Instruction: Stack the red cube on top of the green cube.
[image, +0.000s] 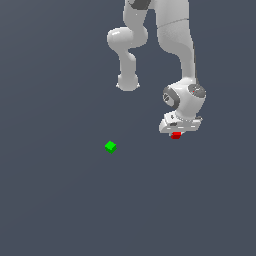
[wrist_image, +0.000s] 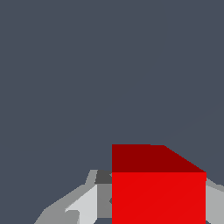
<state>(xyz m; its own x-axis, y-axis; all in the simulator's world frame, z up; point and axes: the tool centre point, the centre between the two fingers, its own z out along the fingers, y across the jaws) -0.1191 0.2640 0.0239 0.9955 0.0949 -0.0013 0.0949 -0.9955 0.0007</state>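
Note:
The red cube (image: 176, 135) sits between the fingers of my gripper (image: 176, 133), at the exterior view's right, just under the white hand. In the wrist view the red cube (wrist_image: 158, 192) looms large, with grey fingers (wrist_image: 89, 203) pressed against both of its sides; the gripper (wrist_image: 158, 210) looks shut on it. The green cube (image: 110, 146) lies alone on the dark floor, well off to the exterior view's left of the gripper and a little lower in the picture. It does not show in the wrist view.
The white arm (image: 177, 45) rises from the gripper to the upper edge of the exterior view, with its elbow (image: 127, 45) to the left. The flat dark grey floor (image: 60, 200) surrounds both cubes.

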